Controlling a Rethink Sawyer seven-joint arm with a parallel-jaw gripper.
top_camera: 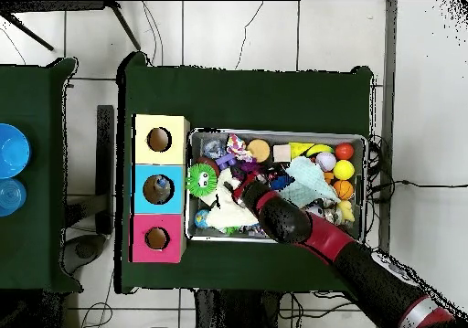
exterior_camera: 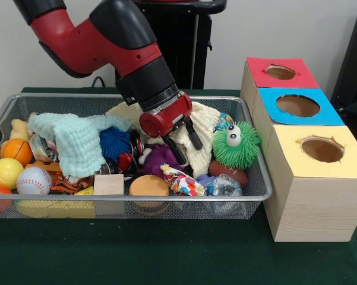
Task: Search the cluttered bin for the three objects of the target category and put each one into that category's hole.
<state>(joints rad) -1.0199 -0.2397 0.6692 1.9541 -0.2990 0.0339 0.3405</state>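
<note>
The wire-mesh bin (exterior_camera: 136,198) is full of toys; it also shows in the overhead view (top_camera: 274,133). My gripper (exterior_camera: 186,143) hangs open and empty over the bin's middle, above a purple plush (exterior_camera: 157,159) and a cream cloth (exterior_camera: 203,142). From above, the gripper (top_camera: 228,193) is by the bin's left part. One clear packet with blue print (exterior_camera: 224,186) lies at the bin's front right corner. A second packet (exterior_camera: 224,122) sticks up behind the green fuzzy toy (exterior_camera: 234,144). A third crinkly packet (exterior_camera: 41,148) lies half under the mint cloth (exterior_camera: 71,139).
Three wooden boxes with holes stand right of the bin: red (exterior_camera: 280,72), blue (exterior_camera: 297,105), yellow (exterior_camera: 322,149). A confetti-patterned bundle (exterior_camera: 181,181), balls (exterior_camera: 33,180), a wooden block (exterior_camera: 109,184) and a blue spiky ball (exterior_camera: 114,142) crowd the bin.
</note>
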